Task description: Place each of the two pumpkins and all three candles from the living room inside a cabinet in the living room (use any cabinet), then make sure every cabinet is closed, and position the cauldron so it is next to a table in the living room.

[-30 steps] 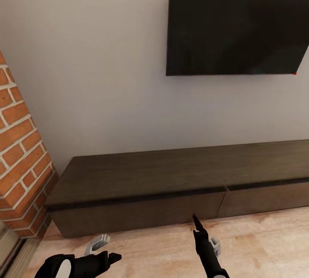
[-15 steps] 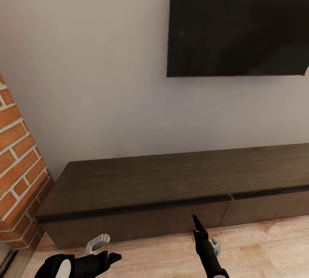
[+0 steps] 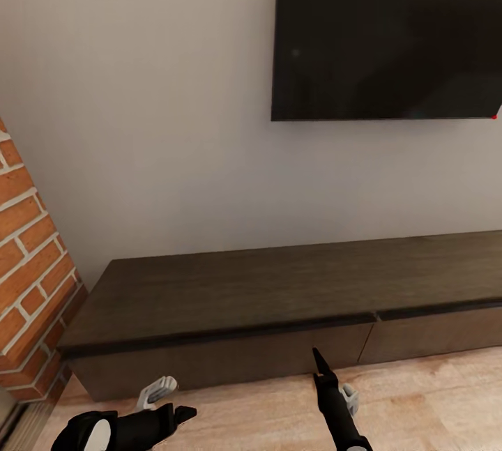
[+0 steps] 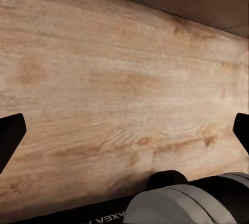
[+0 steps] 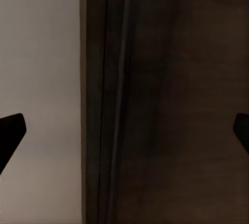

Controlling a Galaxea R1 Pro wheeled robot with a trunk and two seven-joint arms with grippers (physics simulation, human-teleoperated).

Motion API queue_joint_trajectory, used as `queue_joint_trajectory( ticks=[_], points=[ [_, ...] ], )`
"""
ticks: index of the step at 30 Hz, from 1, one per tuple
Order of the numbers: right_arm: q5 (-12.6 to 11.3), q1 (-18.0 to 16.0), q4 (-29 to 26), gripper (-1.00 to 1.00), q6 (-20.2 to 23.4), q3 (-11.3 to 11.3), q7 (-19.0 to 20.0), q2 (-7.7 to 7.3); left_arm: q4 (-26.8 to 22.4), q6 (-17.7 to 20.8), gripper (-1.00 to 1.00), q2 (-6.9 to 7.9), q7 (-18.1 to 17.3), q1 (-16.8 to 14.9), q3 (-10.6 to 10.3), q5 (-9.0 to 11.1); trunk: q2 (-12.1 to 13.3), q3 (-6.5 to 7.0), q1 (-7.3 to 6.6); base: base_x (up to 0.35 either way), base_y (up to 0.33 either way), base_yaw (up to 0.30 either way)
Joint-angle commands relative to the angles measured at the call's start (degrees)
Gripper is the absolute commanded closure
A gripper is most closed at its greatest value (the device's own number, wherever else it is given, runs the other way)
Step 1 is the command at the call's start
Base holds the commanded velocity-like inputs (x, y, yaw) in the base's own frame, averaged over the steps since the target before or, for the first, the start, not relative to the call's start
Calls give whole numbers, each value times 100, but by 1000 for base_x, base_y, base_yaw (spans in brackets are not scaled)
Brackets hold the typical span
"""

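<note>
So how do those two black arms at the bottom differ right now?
The left tool lies low and roughly level, pointing sideways over the wooden floor. The right tool points up toward the cabinet. The left wrist camera faces the floor; the right faces the cabinet. Both are black, open and empty.

dark cabinet (image 5: pixel 171 99), pale wall (image 5: pixel 39 79), fingertips (image 5: pixel 10 130) spread

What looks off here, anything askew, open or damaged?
Nothing stands out. The cabinet sits flush against the wall, both visible drawer fronts shut and level. The TV hangs straight; it looks slanted only from the camera angle. Left claw and right claw are open and empty.
</note>
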Motion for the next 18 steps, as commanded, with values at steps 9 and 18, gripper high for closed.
queue_joint_trajectory(
  ticks=[9, 18],
  points=[
    [-148, 0, -8, -100, 127, 0, 15, 0, -14, 0, -100, 870, -300, 0, -143, 1598, 0, 0, 0, 143, 0, 0],
    [-175, 0, -8, -100, 131, 0, 12, 5, -14, 0, -100, 910, -310, 0, -166, 1715, 0, 0, 0, 87, 0, 0]
  ],
)
